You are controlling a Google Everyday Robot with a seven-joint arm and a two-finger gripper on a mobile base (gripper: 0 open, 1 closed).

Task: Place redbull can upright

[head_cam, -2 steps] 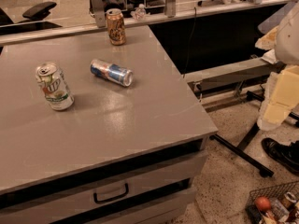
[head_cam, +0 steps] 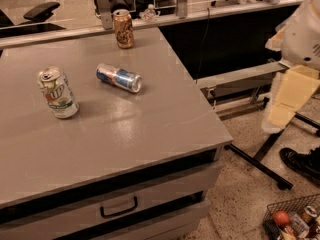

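Observation:
The redbull can (head_cam: 119, 78) lies on its side on the grey table (head_cam: 130, 134), in the middle toward the back, with its silver top pointing right and toward the front. My gripper (head_cam: 280, 115), white and yellow, hangs at the right of the view. It is beyond the table's right edge and above the floor, well away from the can, and it holds nothing that I can see.
A white-and-green can (head_cam: 57, 93) stands upright at the table's left. A golden-brown can (head_cam: 123, 28) stands upright at the back edge. A drawer (head_cam: 120, 206) is below the table front. A black stand leg (head_cam: 257, 165) and a wire basket (head_cam: 295, 221) are on the floor at right.
My gripper has edged slightly to the left. The cans have not moved.

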